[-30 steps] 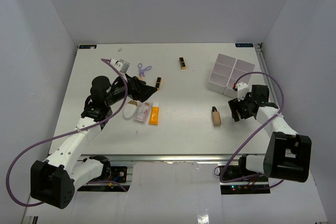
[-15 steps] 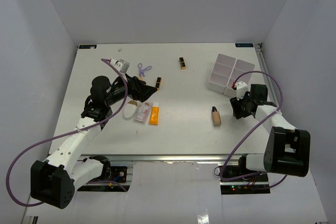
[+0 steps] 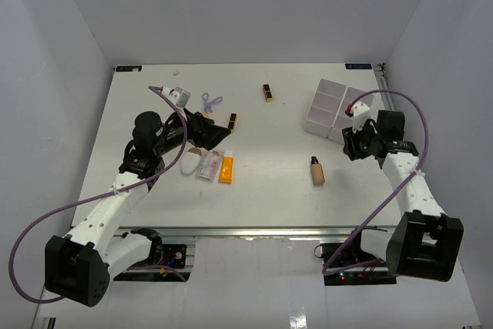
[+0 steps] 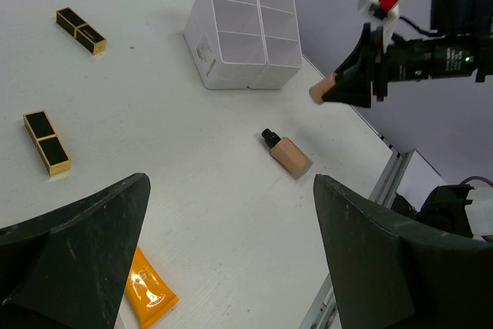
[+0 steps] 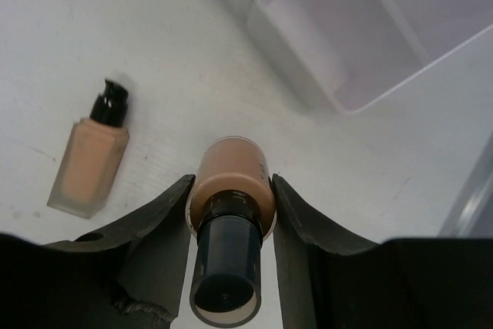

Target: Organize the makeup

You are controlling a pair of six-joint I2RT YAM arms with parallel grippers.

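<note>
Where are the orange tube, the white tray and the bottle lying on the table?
Orange tube [image 3: 226, 169], top view, middle of body.
White tray [image 4: 235, 75], left wrist view, outer side wall.
Lying bottle [image 5: 86, 163], right wrist view, beige body.

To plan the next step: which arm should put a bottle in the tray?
Right. The right gripper holds a bottle close to the tray; the left gripper is open and far away.
</note>
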